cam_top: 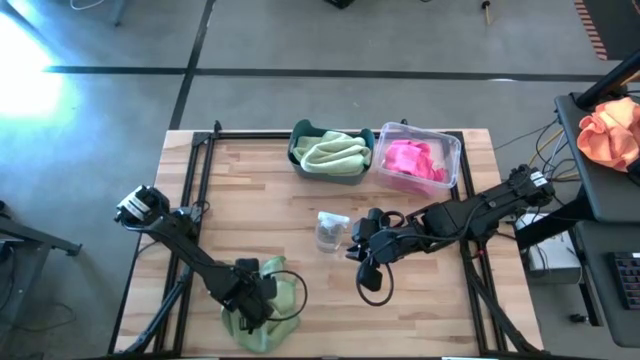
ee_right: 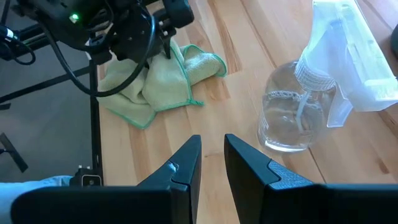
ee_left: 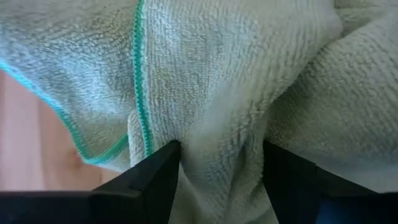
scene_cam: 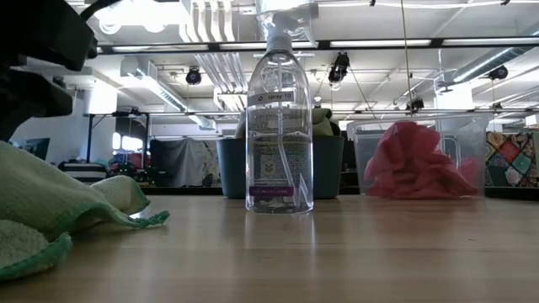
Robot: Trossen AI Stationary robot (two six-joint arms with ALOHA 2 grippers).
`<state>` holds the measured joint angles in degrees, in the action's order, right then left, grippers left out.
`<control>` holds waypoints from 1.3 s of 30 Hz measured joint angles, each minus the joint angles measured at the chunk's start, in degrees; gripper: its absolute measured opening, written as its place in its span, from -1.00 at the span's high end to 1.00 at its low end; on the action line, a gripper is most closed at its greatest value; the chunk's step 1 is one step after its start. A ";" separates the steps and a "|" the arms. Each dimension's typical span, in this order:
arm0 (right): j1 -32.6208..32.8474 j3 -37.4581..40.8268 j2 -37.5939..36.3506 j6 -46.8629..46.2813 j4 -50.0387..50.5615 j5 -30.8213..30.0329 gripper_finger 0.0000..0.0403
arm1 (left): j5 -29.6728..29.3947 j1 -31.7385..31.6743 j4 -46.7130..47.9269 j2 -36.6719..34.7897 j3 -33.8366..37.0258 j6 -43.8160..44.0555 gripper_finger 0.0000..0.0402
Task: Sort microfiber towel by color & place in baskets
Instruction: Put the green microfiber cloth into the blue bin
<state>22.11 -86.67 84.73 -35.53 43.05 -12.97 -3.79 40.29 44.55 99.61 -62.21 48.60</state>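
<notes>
1. Grey concrete floor surrounds a butcher-block table [cam_top: 420,310] in the high view, where two dark arms reach inward from either side.
2. Seen from above, the left gripper [cam_top: 252,296] sits low on a sage green towel [cam_top: 285,292] crumpled near the front edge; only the left wrist view reveals the detail, a fold of that towel's terry pile [ee_left: 211,112] lying between the two parted dark fingers [ee_left: 163,171], with a teal stitched hem running beside them.
3. Near the table's middle, the right gripper [cam_top: 360,254] hangs just beside a clear spray bottle [cam_top: 331,231]; its own wrist view shows the fingers [ee_right: 186,163] narrowly parted over bare wood and holding nothing, with the bottle [ee_right: 295,112] standing upright close by.
4. At table level the low view offers what the overhead camera cannot: the bottle's label and spray head [scene_cam: 279,126], a workshop ceiling of strip lights behind, and the green towel [scene_cam: 59,210] rising at the near edge.
5. Two baskets stand side by side at the far edge: a dark teal basket [cam_top: 296,150] holding a green towel [cam_top: 335,153], and a clear basket [cam_top: 452,152] holding a pink towel [cam_top: 412,160].
6. Counted: two green heaps are visible, one pink heap, two baskets and one bottle; how many cloths each heap holds cannot be told.
7. Off the table, an orange cloth bundle [cam_top: 612,130] rests on a dark side stand.
</notes>
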 joint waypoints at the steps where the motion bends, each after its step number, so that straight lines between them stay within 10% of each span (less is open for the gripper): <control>1: 0.00 0.00 0.00 0.00 0.00 0.00 0.69 | -0.02 0.00 -1.00 0.00 0.53 0.32 0.00; 13: 0.00 0.00 0.00 0.00 0.00 -0.02 0.69 | -0.24 0.00 -5.60 -0.02 4.63 3.01 0.09; 27: 0.00 0.00 0.01 0.17 0.00 -0.04 0.69 | -0.37 -0.02 -5.85 -0.02 4.72 4.25 0.94; 39: 0.00 0.00 0.00 1.22 0.00 -0.08 0.69 | -0.68 -0.01 -4.02 0.11 0.08 5.53 0.99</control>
<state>22.11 -86.67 84.73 -34.30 43.05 -13.05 -4.47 40.28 40.53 99.72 -62.13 54.13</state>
